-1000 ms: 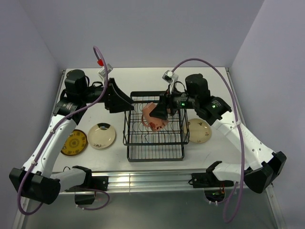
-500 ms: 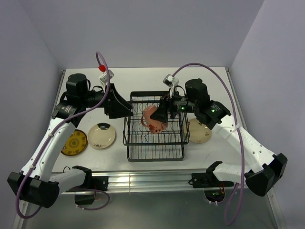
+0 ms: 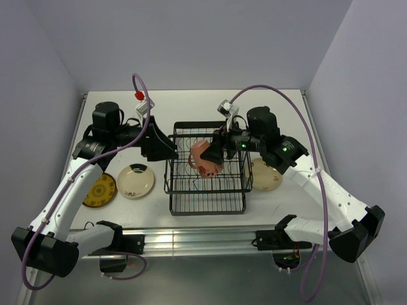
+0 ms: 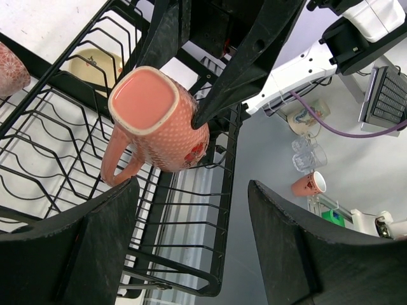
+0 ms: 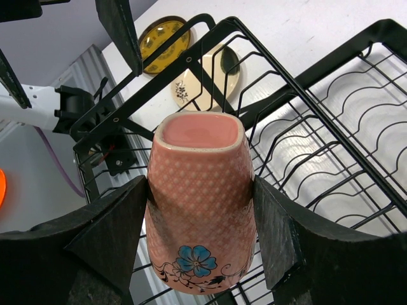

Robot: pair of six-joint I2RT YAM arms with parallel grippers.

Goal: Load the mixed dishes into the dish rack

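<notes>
**Overhead view.** The dish rack (image 3: 206, 197) stands mid-table between the two arms. The right gripper (image 3: 212, 152) reaches in over the rack's far half and is clenched on the pinkish mug (image 3: 203, 159). The mug lies tipped on its side between the fingers, over the wires. Whether it touches the wires cannot be determined from here. The left gripper (image 3: 166, 145) hangs just outside the rack's far-left rim, jaws spread, nothing in them. It is near the mug but apart from it. On the table (image 3: 191, 105), a cream plate (image 3: 135, 181) lies left of the rack. A yellow patterned plate (image 3: 100, 189) lies just beside that plate, further left. A second cream plate (image 3: 270, 175) lies right of the rack, partly under the right arm.

**Left wrist view.** The left fingers (image 4: 82, 248) stand wide apart in the foreground and are empty. The mug sits beyond them, in line with the gap, its squarish base turned toward this camera and its handle pointing down and left. Two black fingers of the right gripper come down from above, one along each side of the mug's body. Rack wires run below and behind the mug.

**Right wrist view.** The mug fills the gap between the right fingers (image 5: 108, 235). Both pads lie flat against its sides, and its mouth points away from the camera. A blue flower print shows on its near wall. The rack's wavy floor wires and rim lie beneath it. Beyond the rim, the left-hand cream plate and the yellow patterned plate rest on the table.
</notes>
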